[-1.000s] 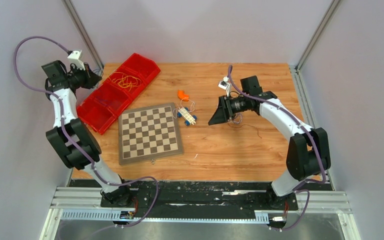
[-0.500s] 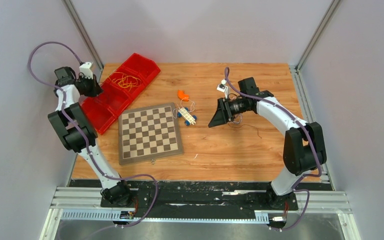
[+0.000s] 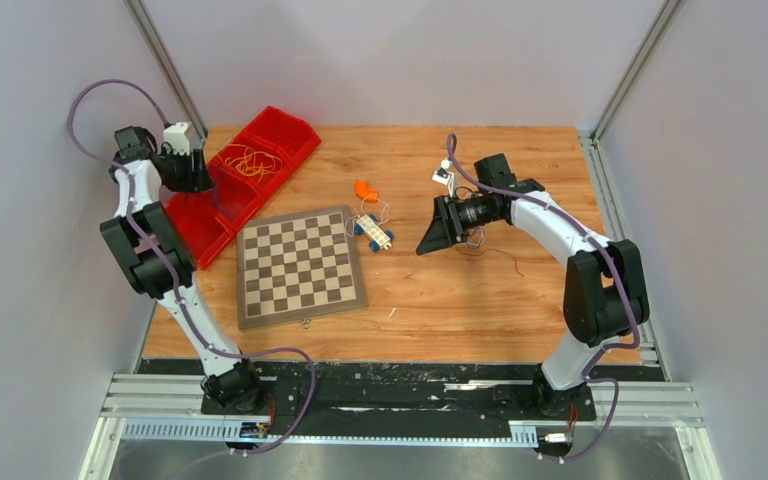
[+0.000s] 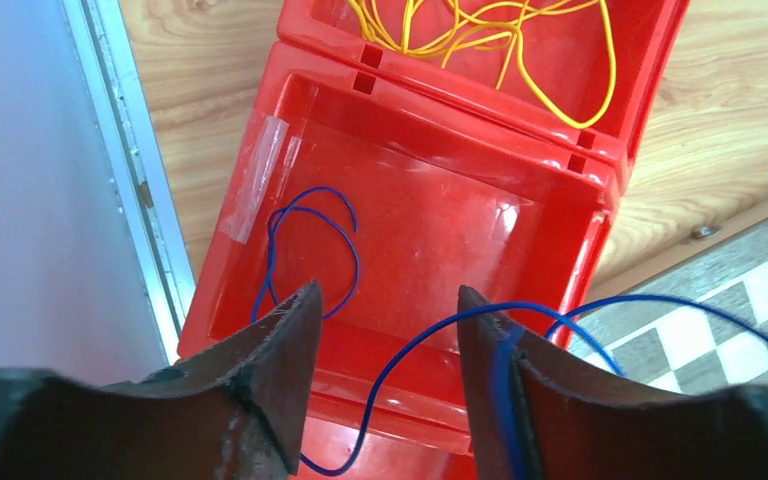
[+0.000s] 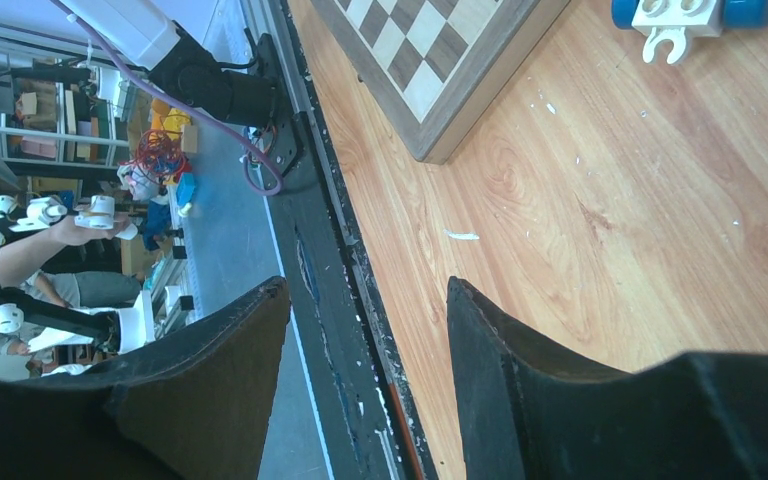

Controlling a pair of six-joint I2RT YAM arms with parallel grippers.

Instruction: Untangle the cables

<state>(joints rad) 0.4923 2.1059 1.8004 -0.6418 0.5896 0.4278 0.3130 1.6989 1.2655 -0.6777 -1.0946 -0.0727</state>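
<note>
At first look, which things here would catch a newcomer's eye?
The bright red tray at the far left of the table stands out, with tangled yellow cables in one compartment. In the next compartment a blue cable loops and trails over the rim below the open left gripper. A chessboard lies beside the tray.

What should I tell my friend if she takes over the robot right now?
Left gripper: open over the red bin, nothing clamped.
Right gripper: open, empty, above the table.
Done: yellow cables lie in one compartment; the blue cable lies partly in the next one and hangs partly over the red bin.
Left: the small bunch by the toy block, and thin dark strands near the right gripper.
</note>
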